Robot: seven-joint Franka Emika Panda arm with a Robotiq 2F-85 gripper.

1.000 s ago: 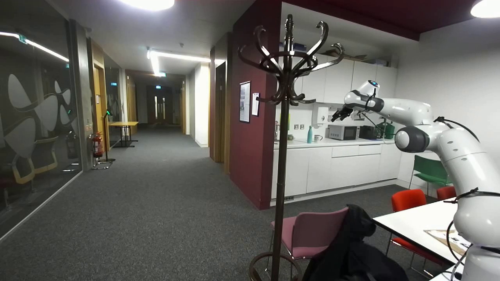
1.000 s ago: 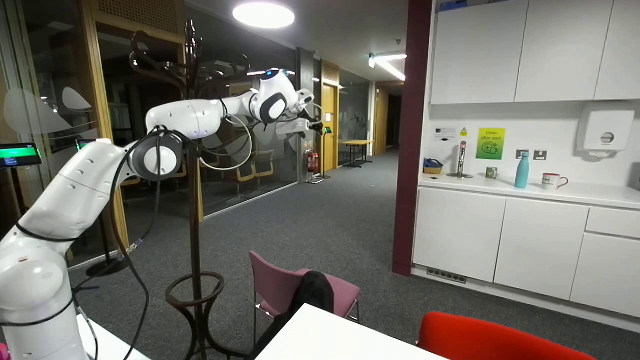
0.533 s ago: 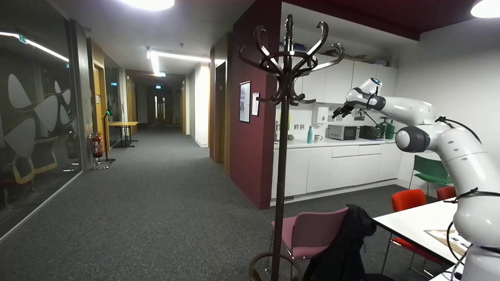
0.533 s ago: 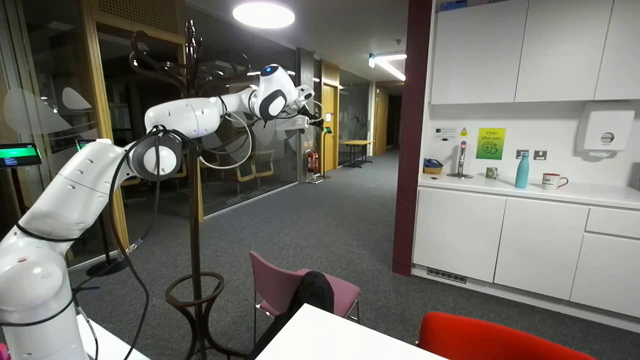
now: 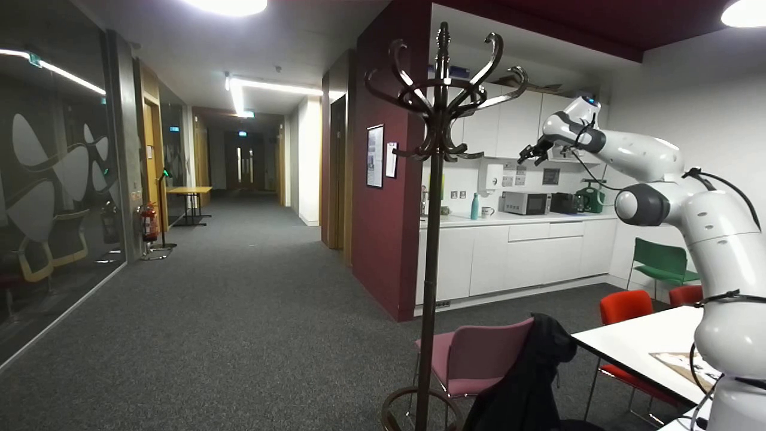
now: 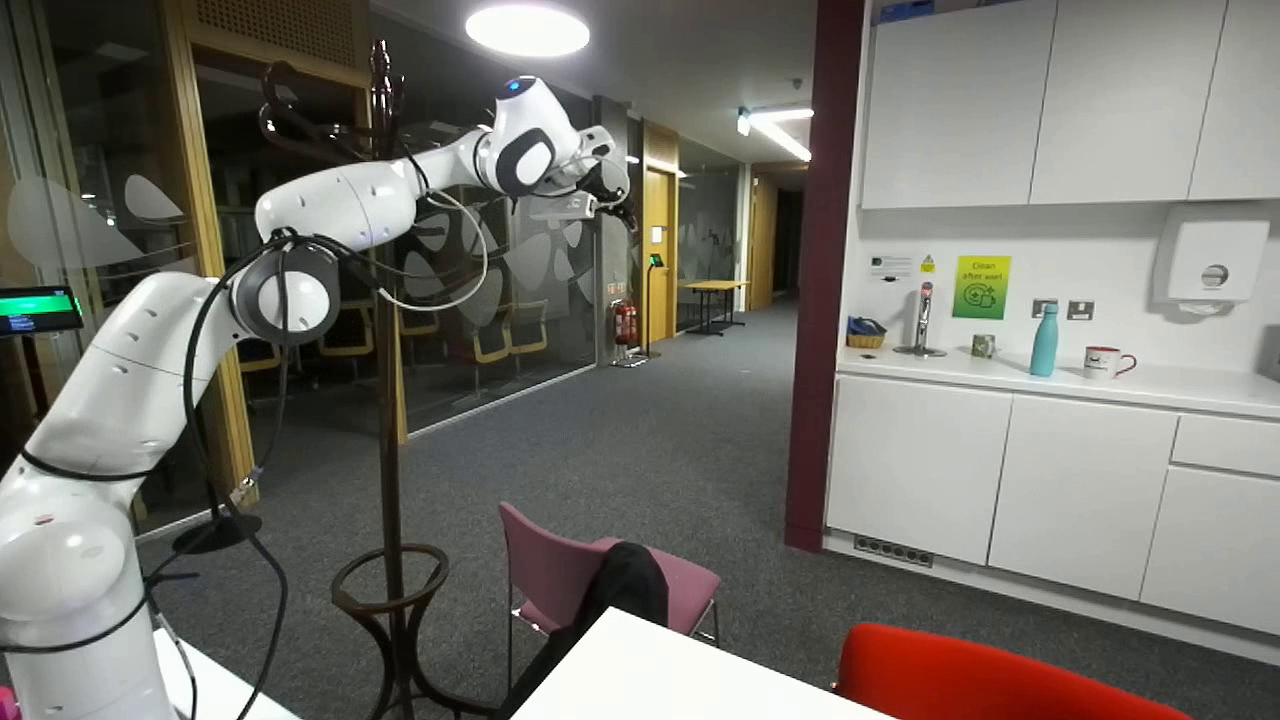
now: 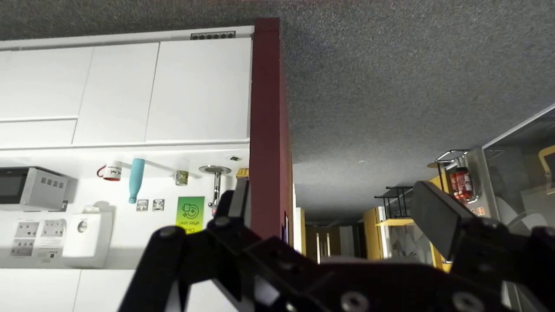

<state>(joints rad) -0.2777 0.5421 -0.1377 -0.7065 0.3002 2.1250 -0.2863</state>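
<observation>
We seem to be in a shared kitchenette (image 5: 508,257) of an office building, open to a corridor (image 5: 245,239). On the right we find white base cabinets (image 6: 920,460) under a counter (image 6: 1210,387), which carries a chrome tap (image 6: 925,312) and a microwave (image 5: 525,203). A green notice (image 6: 982,287) above the counter reads "Clean after use!", and a paper-towel dispenser (image 6: 1212,258) hangs to its right, both more workplace than home. Near us stand a white table (image 5: 640,335), a red chair (image 5: 625,306), a mauve chair (image 5: 488,356) and a bentwood coat stand (image 5: 429,263). Along the left we make out glass partitions (image 5: 66,108) with frosted leaf shapes (image 5: 27,139), a fire extinguisher (image 5: 150,222) and grey carpet (image 5: 239,335) running towards dark doors (image 5: 245,161) far off.
</observation>
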